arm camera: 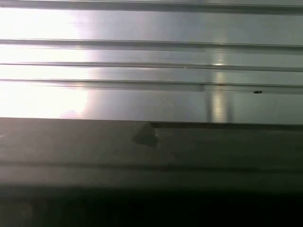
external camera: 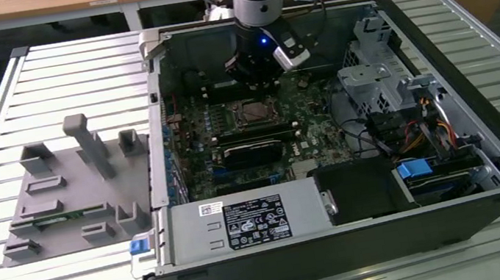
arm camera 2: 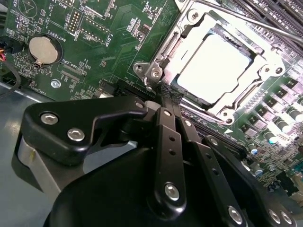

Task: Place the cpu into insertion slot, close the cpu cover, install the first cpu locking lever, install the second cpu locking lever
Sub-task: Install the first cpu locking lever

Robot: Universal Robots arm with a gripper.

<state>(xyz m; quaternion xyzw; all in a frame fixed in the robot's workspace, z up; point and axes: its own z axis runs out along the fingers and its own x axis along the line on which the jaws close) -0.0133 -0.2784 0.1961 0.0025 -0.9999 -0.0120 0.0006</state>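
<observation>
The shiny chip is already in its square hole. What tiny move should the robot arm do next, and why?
Probably slide its tips onto a locking lever and press it down. The cpu already sits in the insertion slot, the cpu cover lies over its edges, and the shut gripper is right at the slot's corner.

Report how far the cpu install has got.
Done: the cpu sits in the insertion slot, and the cpu cover lies shut around it. In hand: the gripper, fingers together, is at the socket's corner by a locking lever. Whether either lever is latched is unclear.
</observation>
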